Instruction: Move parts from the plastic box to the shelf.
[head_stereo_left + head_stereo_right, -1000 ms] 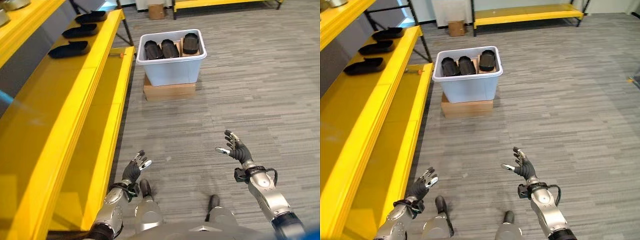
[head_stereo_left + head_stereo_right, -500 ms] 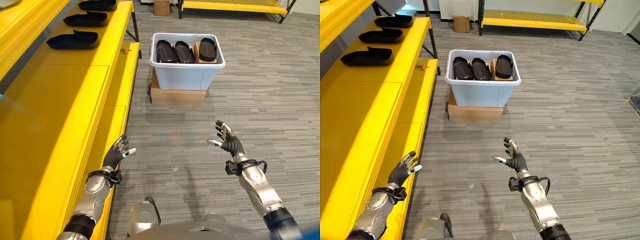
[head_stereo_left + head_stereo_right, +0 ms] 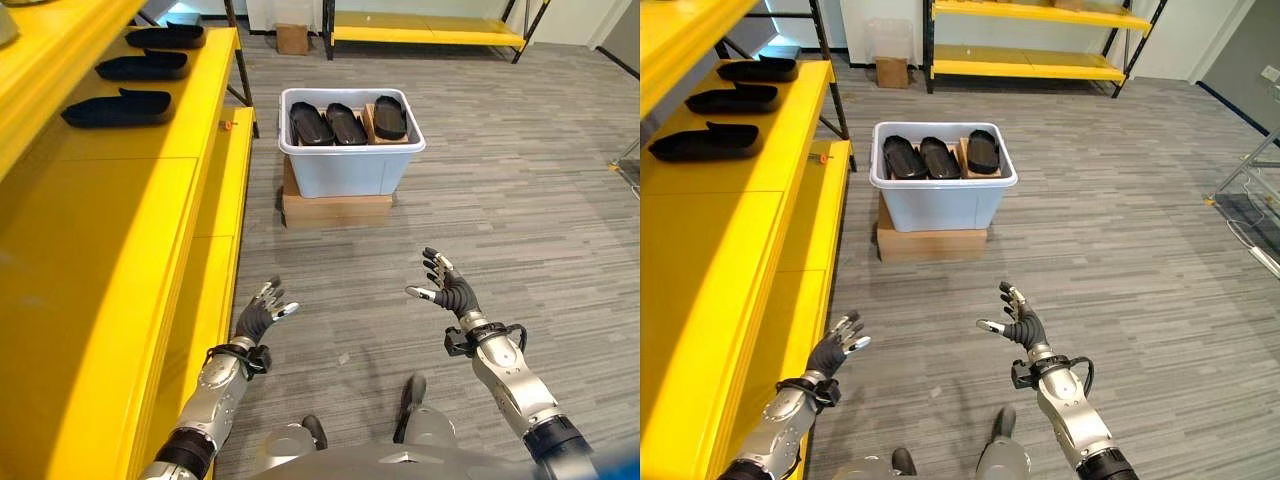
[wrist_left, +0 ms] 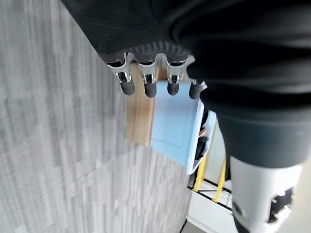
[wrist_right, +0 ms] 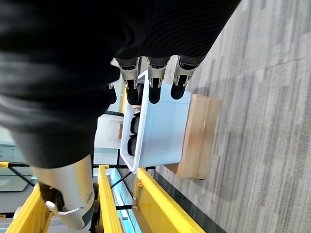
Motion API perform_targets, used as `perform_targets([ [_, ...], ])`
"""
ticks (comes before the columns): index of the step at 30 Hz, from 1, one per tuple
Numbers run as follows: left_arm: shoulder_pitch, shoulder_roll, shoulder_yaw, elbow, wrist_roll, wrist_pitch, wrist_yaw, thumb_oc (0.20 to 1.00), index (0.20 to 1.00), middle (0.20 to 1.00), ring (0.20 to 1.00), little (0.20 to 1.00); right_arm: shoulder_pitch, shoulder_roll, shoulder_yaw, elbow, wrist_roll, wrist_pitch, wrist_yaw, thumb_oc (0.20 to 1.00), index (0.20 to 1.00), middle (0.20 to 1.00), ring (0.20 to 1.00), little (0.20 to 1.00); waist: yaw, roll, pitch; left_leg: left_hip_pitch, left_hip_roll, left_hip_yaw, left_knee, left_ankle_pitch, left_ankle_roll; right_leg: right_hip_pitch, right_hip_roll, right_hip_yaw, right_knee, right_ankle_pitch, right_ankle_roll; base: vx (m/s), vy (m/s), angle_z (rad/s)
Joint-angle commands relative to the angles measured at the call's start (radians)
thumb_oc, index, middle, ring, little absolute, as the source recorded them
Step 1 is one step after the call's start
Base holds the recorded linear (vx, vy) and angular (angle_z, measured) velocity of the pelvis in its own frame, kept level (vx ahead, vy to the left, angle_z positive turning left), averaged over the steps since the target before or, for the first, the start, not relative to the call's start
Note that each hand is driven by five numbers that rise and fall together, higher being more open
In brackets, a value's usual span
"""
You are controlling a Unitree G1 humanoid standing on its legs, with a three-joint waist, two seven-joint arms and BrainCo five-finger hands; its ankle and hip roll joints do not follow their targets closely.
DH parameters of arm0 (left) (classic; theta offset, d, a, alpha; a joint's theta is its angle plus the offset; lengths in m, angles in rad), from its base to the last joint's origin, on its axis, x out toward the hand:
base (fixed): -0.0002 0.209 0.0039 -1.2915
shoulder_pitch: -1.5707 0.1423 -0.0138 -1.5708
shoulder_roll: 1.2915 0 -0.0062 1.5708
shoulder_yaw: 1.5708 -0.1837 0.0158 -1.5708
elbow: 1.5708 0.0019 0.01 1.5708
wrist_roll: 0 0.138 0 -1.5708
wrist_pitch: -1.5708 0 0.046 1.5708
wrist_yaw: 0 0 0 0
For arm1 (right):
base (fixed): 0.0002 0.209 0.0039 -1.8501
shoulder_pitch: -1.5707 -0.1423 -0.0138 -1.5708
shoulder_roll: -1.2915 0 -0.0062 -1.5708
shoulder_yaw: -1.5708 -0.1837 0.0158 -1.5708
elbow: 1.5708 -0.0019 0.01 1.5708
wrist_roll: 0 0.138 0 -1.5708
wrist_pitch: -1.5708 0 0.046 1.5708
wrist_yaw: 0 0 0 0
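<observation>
The plastic box (image 3: 350, 160) hides little of its three black parts (image 3: 345, 122) behind its near wall, and how deep they sit cannot be told; the cardboard box (image 3: 337, 209) beneath is mostly covered, just its front face showing; the yellow shelf (image 3: 110, 260) runs off the frame at nine o'clock and six o'clock; its top tier is clipped at eleven o'clock; in the left wrist view the dark cover blocks much of the plastic box; the far shelving at twelve o'clock is cut by the edge.
</observation>
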Motion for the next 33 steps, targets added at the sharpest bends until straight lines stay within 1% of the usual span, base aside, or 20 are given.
perform_targets([
  [1,0.015,0.027,0.015,-0.092,0.009,-0.048,-0.004,1.000,1.000,1.000,1.000,1.000,-0.031,0.012,-0.081,-0.029,-0.009,-0.077,-0.019,1.000,1.000,1.000,1.000,1.000,0.026,0.012,0.036,0.056,0.058,-0.086,0.030,-0.068,-0.041,0.030,-0.004,-0.005,0.045,0.113,-0.005,0.30,-0.245,0.40],
  [3,0.033,0.027,0.019,-0.095,0.017,-0.048,-0.005,1.000,1.000,1.000,1.000,1.000,-0.020,0.004,-0.089,-0.023,-0.002,-0.068,-0.015,1.000,1.000,1.000,1.000,1.000,0.031,0.014,0.035,0.046,0.078,-0.114,0.056,-0.063,-0.054,0.074,0.007,-0.009,0.032,0.076,-0.014,0.32,-0.244,0.41],
  [6,0.048,0.032,0.021,-0.108,0.010,-0.035,-0.017,1.000,1.000,1.000,1.000,1.000,-0.012,-0.005,-0.091,-0.022,-0.008,-0.056,-0.016,1.000,1.000,1.000,1.000,1.000,0.038,0.010,0.030,0.045,0.083,-0.147,0.067,-0.059,-0.066,0.110,0.021,0.005,0.043,0.045,-0.013,0.34,-0.222,0.65],
  [9,0.079,0.039,0.033,-0.128,0.006,-0.024,-0.022,1.000,1.000,1.000,1.000,1.000,-0.012,-0.017,-0.096,-0.028,-0.007,-0.043,-0.025,1.000,1.000,1.000,1.000,1.000,0.045,0.010,0.025,0.053,0.097,-0.147,0.071,-0.055,-0.078,0.122,0.037,-0.008,0.086,0.014,-0.016,0.34,-0.253,0.28],
  [10,0.107,0.042,0.044,-0.140,0.007,-0.024,-0.030,1.000,1.000,1.000,1.000,1.000,-0.017,-0.025,-0.095,-0.018,0.001,-0.047,-0.039,1.000,1.000,1.000,1.000,1.000,0.052,0.013,0.020,0.063,0.119,-0.142,0.072,-0.052,-0.087,0.126,0.050,-0.027,0.124,-0.023,-0.032,0.39,-0.319,-0.20],
  [11,0.115,0.043,0.048,-0.144,0.005,-0.022,-0.032,1.000,1.000,1.000,1.000,1.000,-0.020,-0.028,-0.097,-0.014,0.003,-0.049,-0.043,1.000,1.000,1.000,1.000,1.000,0.053,0.014,0.018,0.067,0.129,-0.137,0.074,-0.050,-0.091,0.128,0.056,-0.038,0.136,-0.037,-0.040,0.42,-0.359,0.06],
  [16,0.141,0.031,0.063,-0.138,-0.003,-0.030,-0.041,1.000,1.000,1.000,1.000,1.000,-0.038,-0.049,-0.120,0.014,0.004,-0.062,-0.075,1.000,1.000,1.000,1.000,1.000,0.041,0.024,0.008,0.080,0.194,-0.096,0.109,-0.050,-0.117,0.106,0.086,-0.081,0.216,-0.100,-0.095,0.29,-0.277,0.17],
  [17,0.141,0.022,0.062,-0.125,-0.016,-0.045,-0.053,1.000,1.000,1.000,1.000,1.000,-0.038,-0.056,-0.132,0.021,0.013,-0.074,-0.083,1.000,1.000,1.000,1.000,1.000,0.034,0.030,0.007,0.086,0.220,-0.078,0.136,-0.065,-0.130,0.114,0.098,-0.090,0.228,-0.120,-0.100,0.28,-0.300,0.11],
  [18,0.141,0.015,0.063,-0.124,-0.042,-0.051,-0.060,1.000,1.000,1.000,1.000,1.000,-0.036,-0.063,-0.141,0.021,0.020,-0.079,-0.091,1.000,1.000,1.000,1.000,1.000,0.029,0.032,0.007,0.081,0.236,-0.062,0.157,-0.057,-0.137,0.119,0.106,-0.100,0.227,-0.127,-0.110,0.23,-0.352,0.18],
  [19,0.138,0.006,0.063,-0.125,-0.070,-0.056,-0.064,1.000,1.000,1.000,1.000,1.000,-0.032,-0.067,-0.152,0.020,0.026,-0.087,-0.099,1.000,1.000,1.000,1.000,1.000,0.022,0.033,0.007,0.067,0.251,-0.036,0.180,-0.022,-0.144,0.121,0.116,-0.118,0.214,-0.122,-0.134,0.17,-0.261,0.20],
  [20,0.135,0.000,0.065,-0.124,-0.078,-0.058,-0.064,1.000,1.000,1.000,1.000,1.000,-0.029,-0.071,-0.161,0.020,0.027,-0.086,-0.104,1.000,1.000,1.000,1.000,1.000,0.016,0.043,0.005,0.075,0.264,-0.031,0.203,-0.031,-0.158,0.131,0.126,-0.121,0.220,-0.142,-0.128,0.13,-0.222,0.12],
  [22,0.109,-0.019,0.066,-0.117,-0.075,-0.055,-0.074,1.000,1.000,1.000,1.000,1.000,-0.023,-0.074,-0.182,0.027,0.037,-0.087,-0.123,1.000,1.000,1.000,1.000,1.000,-0.004,0.055,-0.011,0.061,0.278,0.027,0.263,0.004,-0.172,0.133,0.142,-0.155,0.215,-0.167,-0.156,0.12,-0.231,0.05],
  [26,0.089,-0.012,0.067,-0.120,-0.065,-0.050,-0.068,1.000,1.000,1.000,1.000,1.000,-0.011,-0.069,-0.193,0.026,0.056,-0.095,-0.106,1.000,1.000,1.000,1.000,1.000,-0.020,0.068,-0.020,0.047,0.251,0.044,0.286,0.006,-0.160,0.128,0.159,-0.172,0.226,-0.189,-0.171,0.08,-0.122,0.12],
  [27,0.086,-0.010,0.067,-0.123,-0.066,-0.047,-0.061,1.000,1.000,1.000,1.000,1.000,-0.008,-0.067,-0.193,0.024,0.057,-0.097,-0.101,1.000,1.000,1.000,1.000,1.000,-0.020,0.073,-0.019,0.041,0.228,0.026,0.274,-0.002,-0.152,0.124,0.162,-0.165,0.233,-0.188,-0.169,0.15,-0.039,0.03],
  [28,0.082,-0.003,0.072,-0.127,-0.067,-0.040,-0.051,1.000,1.000,1.000,1.000,1.000,0.000,-0.060,-0.190,0.028,0.063,-0.105,-0.087,1.000,1.000,1.000,1.000,1.000,-0.022,0.083,-0.010,0.040,0.185,0.003,0.226,-0.024,-0.134,0.114,0.166,-0.151,0.255,-0.186,-0.160,0.18,0.006,0.12],
  [29,0.078,0.002,0.073,-0.128,-0.068,-0.034,-0.044,1.000,1.000,1.000,1.000,1.000,0.003,-0.057,-0.188,0.022,0.062,-0.105,-0.086,1.000,1.000,1.000,1.000,1.000,-0.026,0.087,-0.004,0.047,0.171,0.002,0.175,-0.033,-0.125,0.111,0.165,-0.147,0.268,-0.185,-0.152,0.26,0.059,0.04],
  [30,0.074,0.008,0.071,-0.124,-0.060,-0.034,-0.030,1.000,1.000,1.000,1.000,1.000,0.011,-0.049,-0.181,0.002,0.067,-0.094,-0.092,1.000,1.000,1.000,1.000,1.000,-0.031,0.097,0.006,0.049,0.162,0.000,0.060,0.010,-0.131,0.123,0.173,-0.135,0.275,-0.195,-0.139,0.22,0.093,0.06],
  [31,0.073,0.010,0.068,-0.125,-0.050,-0.039,-0.024,1.000,1.000,1.000,1.000,1.000,0.015,-0.044,-0.174,-0.002,0.067,-0.093,-0.095,1.000,1.000,1.000,1.000,1.000,-0.029,0.105,0.011,0.042,0.169,-0.003,0.006,0.061,-0.146,0.142,0.184,-0.127,0.272,-0.209,-0.137,0.19,0.100,0.14],
  [32,0.075,0.008,0.067,-0.127,-0.053,-0.042,-0.020,1.000,1.000,1.000,1.000,1.000,0.018,-0.040,-0.165,-0.009,0.061,-0.097,-0.099,1.000,1.000,1.000,1.000,1.000,-0.015,0.114,0.019,-0.006,0.203,0.000,-0.046,0.163,-0.162,0.193,0.203,-0.122,0.236,-0.213,-0.153,0.23,0.105,0.14],
  [33,0.081,0.004,0.068,-0.127,-0.059,-0.043,-0.018,1.000,1.000,1.000,1.000,1.000,0.019,-0.040,-0.157,-0.008,0.060,-0.101,-0.093,1.000,1.000,1.000,1.000,1.000,-0.006,0.116,0.021,-0.026,0.221,-0.010,-0.070,0.195,-0.183,0.239,0.204,-0.108,0.221,-0.244,-0.146,0.28,0.143,-0.19],
])
